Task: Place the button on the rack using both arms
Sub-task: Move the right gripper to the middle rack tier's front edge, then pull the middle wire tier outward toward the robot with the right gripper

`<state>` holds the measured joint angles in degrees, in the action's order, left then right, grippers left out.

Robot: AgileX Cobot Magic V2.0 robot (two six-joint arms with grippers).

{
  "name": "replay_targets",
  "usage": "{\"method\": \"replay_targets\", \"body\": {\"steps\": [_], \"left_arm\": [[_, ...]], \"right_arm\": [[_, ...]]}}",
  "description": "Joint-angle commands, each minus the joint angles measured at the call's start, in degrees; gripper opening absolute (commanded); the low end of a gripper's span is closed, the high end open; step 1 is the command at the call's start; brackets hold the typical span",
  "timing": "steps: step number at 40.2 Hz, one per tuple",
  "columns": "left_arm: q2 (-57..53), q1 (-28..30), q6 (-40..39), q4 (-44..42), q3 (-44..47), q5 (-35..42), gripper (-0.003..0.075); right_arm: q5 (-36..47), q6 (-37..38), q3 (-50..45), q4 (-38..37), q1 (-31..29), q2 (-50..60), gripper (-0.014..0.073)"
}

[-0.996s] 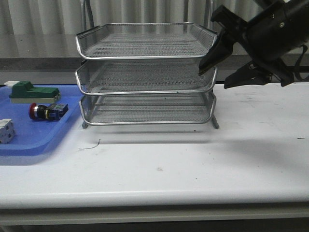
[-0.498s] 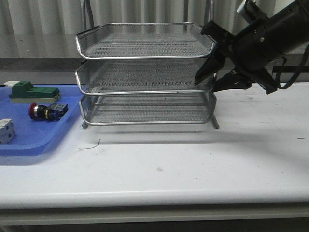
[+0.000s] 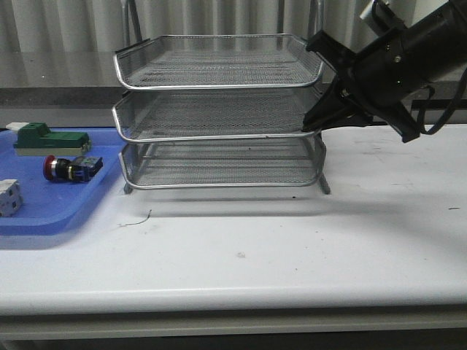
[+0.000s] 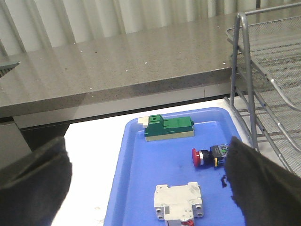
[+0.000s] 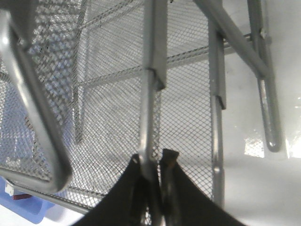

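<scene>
Black fingers of the right gripper point(image 5: 151, 181) pinch a thin metal rim wire of the rack point(image 3: 219, 109), one finger point(image 5: 123, 193) on each side of the wire; in the front view this gripper point(image 3: 312, 125) meets the right front corner of the middle tray, and the bulky right arm point(image 3: 398, 62) slants up and away to the right behind it; the wire mesh of the trays fills the right wrist view, with the white table point(image 3: 292, 248) beside the rack's foot. The left gripper point(image 4: 146, 188) hangs spread wide and holds nothing, its two dark fingers point(image 4: 33, 183) far apart at either side of the left wrist view, above the blue tray point(image 4: 141, 188). The button point(image 3: 67, 168) lies on its side on that blue tray point(image 3: 44, 211), left of the rack and apart from it, red head pointing left; a green block point(image 3: 47, 138) lies behind it, and a white cube point(image 3: 9, 197) lies nearer the front.
</scene>
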<state>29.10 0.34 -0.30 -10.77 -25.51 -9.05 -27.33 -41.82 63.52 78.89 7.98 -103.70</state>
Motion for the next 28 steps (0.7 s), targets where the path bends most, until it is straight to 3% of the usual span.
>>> {"method": "replay_targets", "body": {"steps": [1, 14, 28], "left_arm": [[0.51, 0.13, -0.53, 0.18, -2.06, 4.27, 0.0629], [0.51, 0.13, -0.53, 0.18, -2.06, 4.27, 0.0629], [0.51, 0.13, -0.53, 0.18, -2.06, 4.27, 0.0629]], "right_arm": [[-4.00, -0.79, 1.89, 1.92, -1.39, 2.47, 0.0074], [-13.56, -0.74, 1.85, -4.79, -3.58, 2.47, 0.0074], [-12.43, -1.37, -3.41, -6.20, -3.58, 3.27, 0.0074]]}}
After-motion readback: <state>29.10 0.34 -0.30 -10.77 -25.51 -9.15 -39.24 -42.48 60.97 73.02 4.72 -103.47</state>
